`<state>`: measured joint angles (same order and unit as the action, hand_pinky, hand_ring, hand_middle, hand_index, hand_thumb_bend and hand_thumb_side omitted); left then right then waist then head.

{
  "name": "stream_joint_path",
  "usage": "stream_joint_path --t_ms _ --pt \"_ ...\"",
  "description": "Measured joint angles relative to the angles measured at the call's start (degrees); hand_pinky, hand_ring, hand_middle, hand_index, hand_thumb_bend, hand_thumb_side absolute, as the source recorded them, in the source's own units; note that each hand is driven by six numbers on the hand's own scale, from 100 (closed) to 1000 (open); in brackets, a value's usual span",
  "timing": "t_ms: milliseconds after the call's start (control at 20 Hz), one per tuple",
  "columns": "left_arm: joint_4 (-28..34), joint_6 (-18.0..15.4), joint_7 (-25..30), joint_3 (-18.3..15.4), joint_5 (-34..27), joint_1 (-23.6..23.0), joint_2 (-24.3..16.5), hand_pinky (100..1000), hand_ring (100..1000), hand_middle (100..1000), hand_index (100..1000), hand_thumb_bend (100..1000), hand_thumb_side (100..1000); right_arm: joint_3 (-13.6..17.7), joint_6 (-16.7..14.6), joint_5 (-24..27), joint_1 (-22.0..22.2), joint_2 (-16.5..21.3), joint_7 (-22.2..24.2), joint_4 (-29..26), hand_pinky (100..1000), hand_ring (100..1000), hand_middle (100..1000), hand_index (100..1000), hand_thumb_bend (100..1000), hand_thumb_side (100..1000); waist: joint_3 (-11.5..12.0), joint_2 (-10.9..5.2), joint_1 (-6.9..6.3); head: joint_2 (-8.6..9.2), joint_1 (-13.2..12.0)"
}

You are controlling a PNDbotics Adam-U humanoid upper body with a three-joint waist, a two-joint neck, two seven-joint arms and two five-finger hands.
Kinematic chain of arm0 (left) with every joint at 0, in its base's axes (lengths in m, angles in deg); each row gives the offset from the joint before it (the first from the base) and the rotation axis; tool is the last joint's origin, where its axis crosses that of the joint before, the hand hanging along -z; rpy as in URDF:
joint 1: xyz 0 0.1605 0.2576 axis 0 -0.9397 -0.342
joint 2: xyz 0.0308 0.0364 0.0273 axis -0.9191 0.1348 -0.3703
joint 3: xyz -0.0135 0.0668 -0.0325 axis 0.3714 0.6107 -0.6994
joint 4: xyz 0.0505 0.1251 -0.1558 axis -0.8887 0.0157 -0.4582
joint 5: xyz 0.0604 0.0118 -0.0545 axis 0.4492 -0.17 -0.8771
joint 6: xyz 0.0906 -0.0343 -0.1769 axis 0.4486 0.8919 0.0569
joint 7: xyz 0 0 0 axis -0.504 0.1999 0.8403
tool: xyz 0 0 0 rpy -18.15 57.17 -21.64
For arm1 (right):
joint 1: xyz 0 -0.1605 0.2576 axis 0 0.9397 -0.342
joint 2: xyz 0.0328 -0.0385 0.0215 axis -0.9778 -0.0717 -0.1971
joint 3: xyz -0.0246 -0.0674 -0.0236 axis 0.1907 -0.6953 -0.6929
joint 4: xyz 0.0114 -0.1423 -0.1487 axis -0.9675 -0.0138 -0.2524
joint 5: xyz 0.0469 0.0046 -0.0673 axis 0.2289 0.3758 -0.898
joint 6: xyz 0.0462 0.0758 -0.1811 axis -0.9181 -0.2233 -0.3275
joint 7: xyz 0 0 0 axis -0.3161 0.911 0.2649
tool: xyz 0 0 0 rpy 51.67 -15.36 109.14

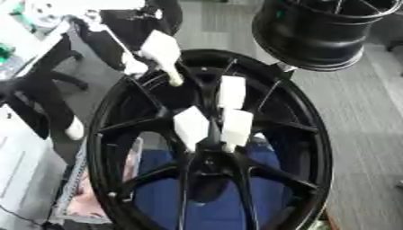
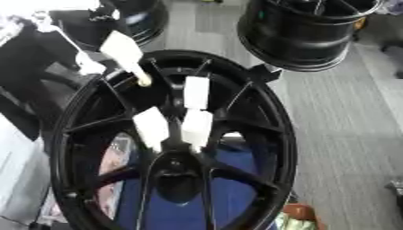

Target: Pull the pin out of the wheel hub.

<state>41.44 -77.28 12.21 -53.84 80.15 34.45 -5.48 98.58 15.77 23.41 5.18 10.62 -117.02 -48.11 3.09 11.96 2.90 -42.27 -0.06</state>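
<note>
A large black spoked wheel hub lies flat in the middle of both views. Three white block-shaped pins sit close together in its spokes just above the centre: one at the left, one at the right, one higher up. A fourth white pin hangs tilted at the hub's upper left, its narrow tip over the rim. Another black wheel rim lies right behind that pin's top; my left hand is the white shape at the upper left. How it holds the pin is hidden. My right hand shows in neither view.
A second black wheel rim stands at the upper right on the grey floor. Dark chair-like shapes and a pale surface are at the left. Something blue lies under the hub's lower spokes.
</note>
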Motion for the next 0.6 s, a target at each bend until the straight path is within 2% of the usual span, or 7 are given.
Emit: stream_joint_path --t_ms 200,600 --pt "-0.65 1.22 -3.43 -5.6 1.68 -3.63 -3.54 654 592 516 543 100 112 0.89 -0.31 -0.5 0.86 0.0 -0.31 0.01 872 734 647 764 100 257 0.6 -0.01 0.1 -0.03 1.09" --pt "0.13 -2.53 -10.25 -16.68 2.72 -12.78 -5.95 663 602 525 561 100 100 1.24 -0.37 -0.65 1.22 0.0 -0.38 0.01 871 734 647 764 100 263 0.93 -0.27 0.36 -0.49 2.07"
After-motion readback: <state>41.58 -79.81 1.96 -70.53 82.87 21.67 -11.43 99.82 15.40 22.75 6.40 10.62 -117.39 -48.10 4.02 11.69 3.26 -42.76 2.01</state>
